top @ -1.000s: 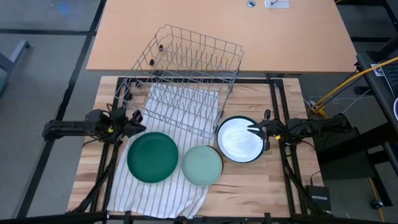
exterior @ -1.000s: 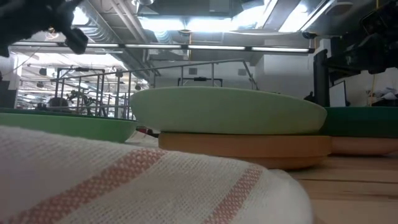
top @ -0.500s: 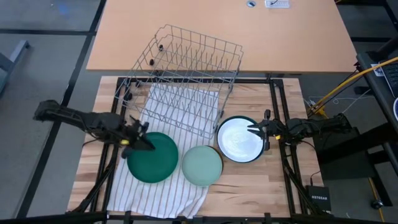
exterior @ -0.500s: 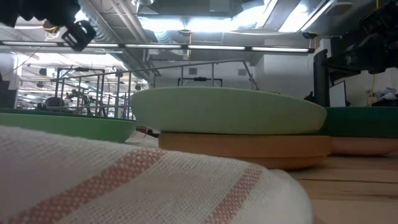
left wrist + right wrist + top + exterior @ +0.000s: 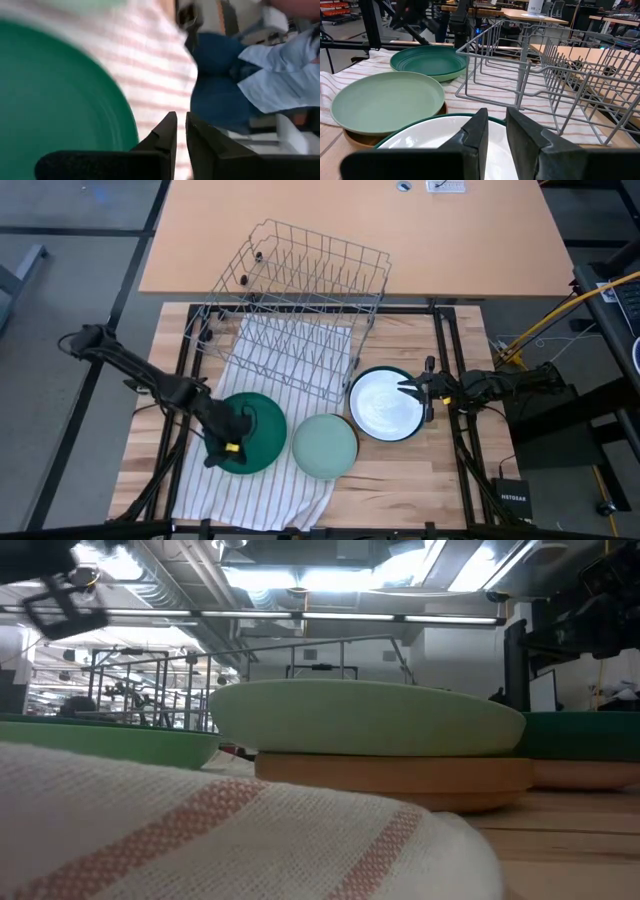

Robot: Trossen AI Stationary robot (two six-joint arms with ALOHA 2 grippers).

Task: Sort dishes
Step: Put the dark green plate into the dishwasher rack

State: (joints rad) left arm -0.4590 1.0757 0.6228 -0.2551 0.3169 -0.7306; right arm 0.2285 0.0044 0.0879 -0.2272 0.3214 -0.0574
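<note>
A dark green plate [image 5: 262, 425] lies on the white striped cloth [image 5: 265, 490]. Beside it a light green plate [image 5: 325, 445] sits on top of a brown plate [image 5: 400, 778]. A white plate with a dark rim [image 5: 385, 405] lies on the wood to the right. My left gripper [image 5: 226, 446] is shut and hovers over the dark green plate's near left rim [image 5: 60, 100], pointing toward the table's near edge. It also shows high up in the low view [image 5: 60, 608]. My right gripper [image 5: 405, 388] is slightly open and hovers level over the white plate's right side [image 5: 420, 137].
A grey wire rack [image 5: 300, 300] stands tilted at the far side, its near end over the cloth. A person in jeans and a light blue shirt [image 5: 250, 85] stands beyond the table's near edge. Bare wood [image 5: 420, 480] lies at the near right.
My left gripper has swung from the table's left edge toward the right and the near edge, out over the dark green plate, and has turned to point toward the near edge. The plates and my right arm have kept still.
</note>
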